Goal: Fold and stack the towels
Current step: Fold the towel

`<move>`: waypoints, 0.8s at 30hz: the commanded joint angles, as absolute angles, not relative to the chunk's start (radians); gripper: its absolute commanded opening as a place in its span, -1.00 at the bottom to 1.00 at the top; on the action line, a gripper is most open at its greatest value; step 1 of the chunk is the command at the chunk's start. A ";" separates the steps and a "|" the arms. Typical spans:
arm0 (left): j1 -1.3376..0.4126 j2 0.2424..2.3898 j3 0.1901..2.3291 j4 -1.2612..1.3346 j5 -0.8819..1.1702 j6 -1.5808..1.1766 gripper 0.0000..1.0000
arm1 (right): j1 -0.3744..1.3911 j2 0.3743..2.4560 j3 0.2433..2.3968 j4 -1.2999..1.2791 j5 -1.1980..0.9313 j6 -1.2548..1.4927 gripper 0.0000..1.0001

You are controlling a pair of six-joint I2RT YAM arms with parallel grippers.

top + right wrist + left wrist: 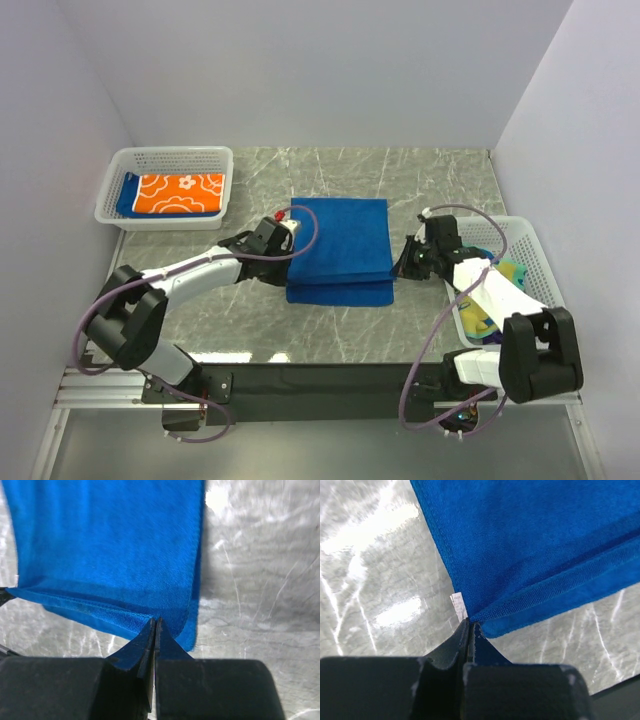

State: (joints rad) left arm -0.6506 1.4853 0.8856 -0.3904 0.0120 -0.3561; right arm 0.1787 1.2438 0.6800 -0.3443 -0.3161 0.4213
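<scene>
Grey marbled table is stretching across the view. The royal blue towel is lying at its centre, already doubled, with a lower layer peeking out along the near edge. At the far left, a white mesh basket is holding a folded orange flowered towel, likely where your stack is going. Your left gripper is pinching a corner on the blue towel's left side, beside its small white tag. Your right gripper is pressing shut on the right side's fold, seemingly catching only the upper layer, to hold the cloth taut and square.
</scene>
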 commanded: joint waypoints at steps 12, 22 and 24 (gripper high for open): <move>-0.652 1.502 0.965 -0.463 0.003 -0.376 -0.99 | 0.170 1.223 0.732 -0.397 -0.193 0.425 -1.00; -0.657 1.421 0.979 -0.517 0.005 -0.374 -0.99 | 0.170 1.074 0.692 -0.445 -0.207 0.462 -1.00; -0.658 1.420 0.970 -0.523 0.003 -0.379 -0.99 | 0.170 1.065 0.675 -0.446 -0.212 0.465 -1.00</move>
State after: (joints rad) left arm -0.6563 1.4448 0.9642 -0.4671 0.0219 -0.3801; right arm 0.1787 1.0916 0.6937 -0.4236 -0.2436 0.4568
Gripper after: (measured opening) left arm 0.017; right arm 0.008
